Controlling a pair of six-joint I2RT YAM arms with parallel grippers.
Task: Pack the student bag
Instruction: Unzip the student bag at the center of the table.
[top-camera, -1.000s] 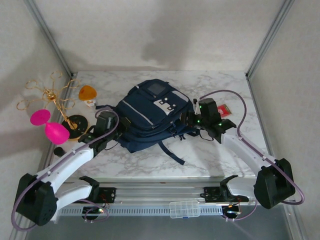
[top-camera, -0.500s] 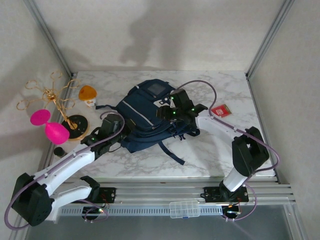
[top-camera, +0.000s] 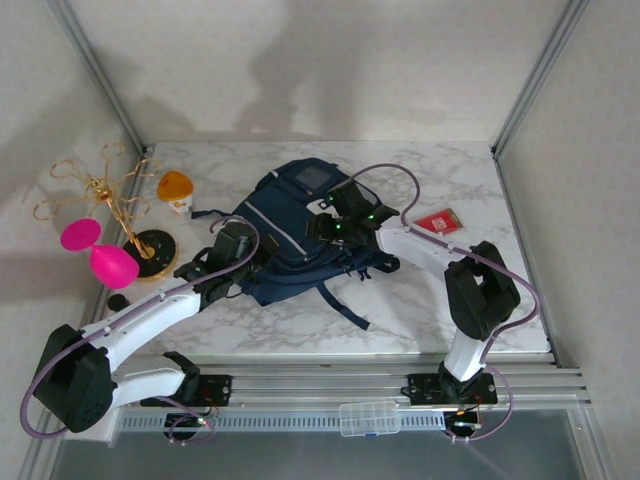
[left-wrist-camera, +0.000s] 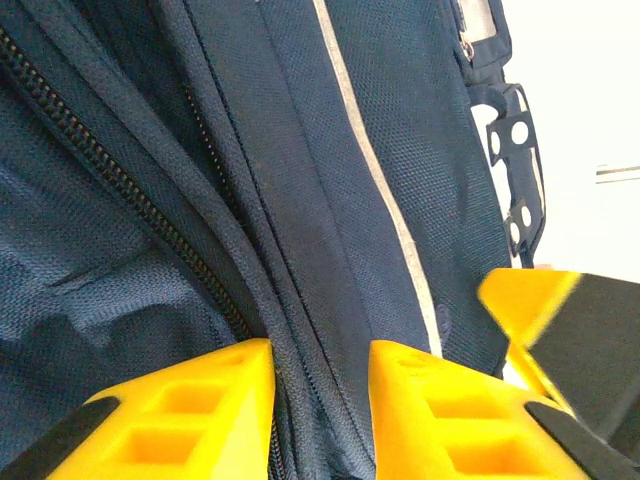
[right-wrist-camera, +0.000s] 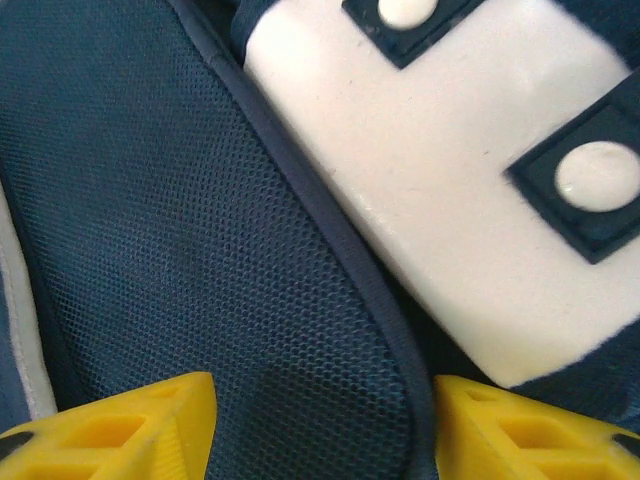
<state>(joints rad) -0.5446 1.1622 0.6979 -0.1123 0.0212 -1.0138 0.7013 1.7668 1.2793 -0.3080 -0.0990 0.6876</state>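
The left claw (left-wrist-camera: 320, 375) pinches the student bag (top-camera: 290, 225); right claw (right-wrist-camera: 325, 400) spread over it

Soft diffuse light; close-ups perhaps slightly blurred

A white-veined marble table (top-camera: 400, 310) carries a gold wire stand (top-camera: 95, 190) on a dark round base at the far left, with two bright pink pieces (top-camera: 113, 265) just beside it. An orange item (top-camera: 175, 187) sits behind the stand. A small dark object (top-camera: 118, 301) lies near the left edge and a red packet (top-camera: 438, 221) lies toward the right. A clear compartment box (top-camera: 368, 418) rests on the front rail.
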